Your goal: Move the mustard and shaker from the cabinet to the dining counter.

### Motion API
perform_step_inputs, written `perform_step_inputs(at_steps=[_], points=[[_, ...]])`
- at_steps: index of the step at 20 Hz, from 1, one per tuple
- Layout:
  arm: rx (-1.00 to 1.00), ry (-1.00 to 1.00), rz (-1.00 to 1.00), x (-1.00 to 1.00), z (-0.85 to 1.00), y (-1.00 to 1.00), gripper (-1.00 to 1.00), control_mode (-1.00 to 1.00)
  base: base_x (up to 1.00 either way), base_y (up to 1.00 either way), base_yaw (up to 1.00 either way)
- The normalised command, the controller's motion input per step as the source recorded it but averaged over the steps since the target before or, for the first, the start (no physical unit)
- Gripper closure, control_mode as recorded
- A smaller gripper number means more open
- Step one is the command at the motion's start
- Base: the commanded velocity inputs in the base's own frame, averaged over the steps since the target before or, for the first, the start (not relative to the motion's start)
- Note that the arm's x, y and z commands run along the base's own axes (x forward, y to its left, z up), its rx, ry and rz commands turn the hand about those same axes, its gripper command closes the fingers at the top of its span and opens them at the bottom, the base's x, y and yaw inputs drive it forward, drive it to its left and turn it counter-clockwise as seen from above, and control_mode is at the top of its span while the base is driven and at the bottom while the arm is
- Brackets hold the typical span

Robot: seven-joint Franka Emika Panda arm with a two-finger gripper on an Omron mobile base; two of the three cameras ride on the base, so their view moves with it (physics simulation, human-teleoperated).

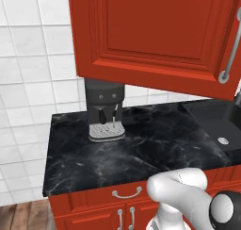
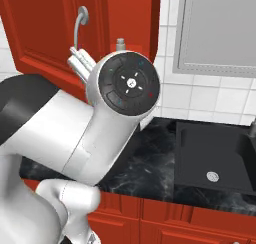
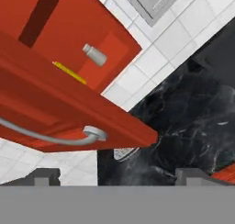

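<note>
Kitchen wall cabinet [image 3: 69,103], door swung open. We hold the gripper [image 3: 117,175] released, empty. Ahead beyond the door edge: shaker [image 3: 95,55], mustard [image 3: 69,72] beside it — we risk clipping the door, toppling either.

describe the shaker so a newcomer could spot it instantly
In the hand view, find the red cabinet with its door swung open. Inside stands the shaker, a small light-grey tapered piece. Its neighbour, the mustard, is yellow and mostly hidden behind the door edge.
</note>
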Motion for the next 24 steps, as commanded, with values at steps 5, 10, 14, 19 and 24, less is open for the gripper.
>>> perform_step_inputs(at_steps=[5, 10, 14, 19, 24], points=[[0.16, 0.0, 0.3, 0.12, -0.58, 0.0, -1.0, -1.0, 0.0, 0.0, 0.0], [0.18, -0.02, 0.27, 0.24, -0.26, 0.0, -1.0, -1.0, 0.0, 0.0, 0.0], [0.18, -0.02, 0.2, 0.37, -0.06, 0.0, -1.0, -1.0, 0.0, 0.0, 0.0], [0.15, 0.0, 0.15, 0.4, -0.02, 0.0, -1.0, -1.0, 0.0, 0.0, 0.0], [0.05, 0.0, 0.08, 0.42, -0.19, -0.06, -1.0, -1.0, 0.0, 0.0, 0.0]])
